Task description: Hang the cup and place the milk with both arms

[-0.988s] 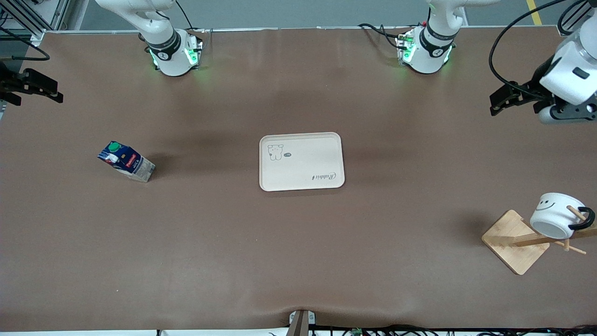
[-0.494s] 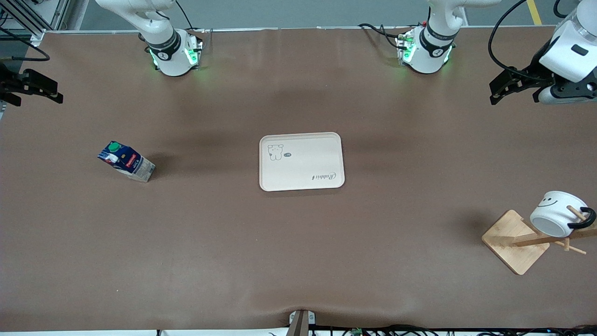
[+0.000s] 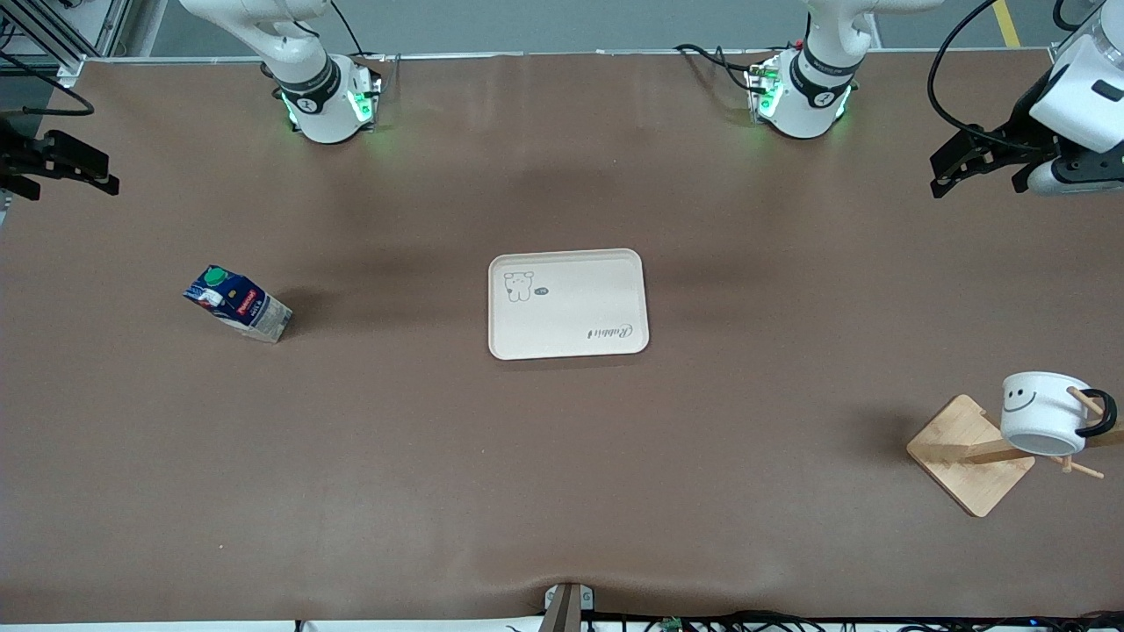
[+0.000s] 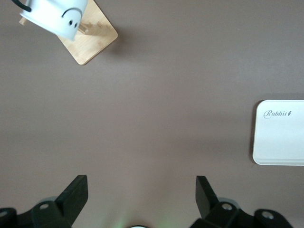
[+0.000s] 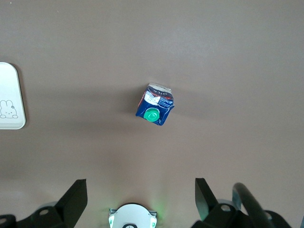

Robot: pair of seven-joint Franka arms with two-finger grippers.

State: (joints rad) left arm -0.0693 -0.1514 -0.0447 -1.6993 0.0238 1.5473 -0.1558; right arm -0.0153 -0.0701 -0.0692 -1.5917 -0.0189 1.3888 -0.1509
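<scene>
The white cup (image 3: 1043, 412) with a smiley face hangs by its black handle on a peg of the wooden rack (image 3: 961, 452), at the left arm's end of the table. It also shows in the left wrist view (image 4: 56, 16). My left gripper (image 3: 938, 175) is open and empty, up over the table at that end, well apart from the cup. The dark blue milk (image 3: 237, 303) with a green cap stands toward the right arm's end, and shows in the right wrist view (image 5: 155, 105). My right gripper (image 3: 105, 175) is open and empty over the table's edge at that end.
A cream tray (image 3: 606, 298) with a rabbit drawing lies at the table's middle, bare. It shows at the edge of the left wrist view (image 4: 280, 137) and the right wrist view (image 5: 9, 97). The arm bases (image 3: 329, 101) stand along the robots' edge.
The left gripper has drawn away from the rack, toward the robots' edge. The cup has swung down on its peg and hangs more upright. The right arm and the milk have not moved.
</scene>
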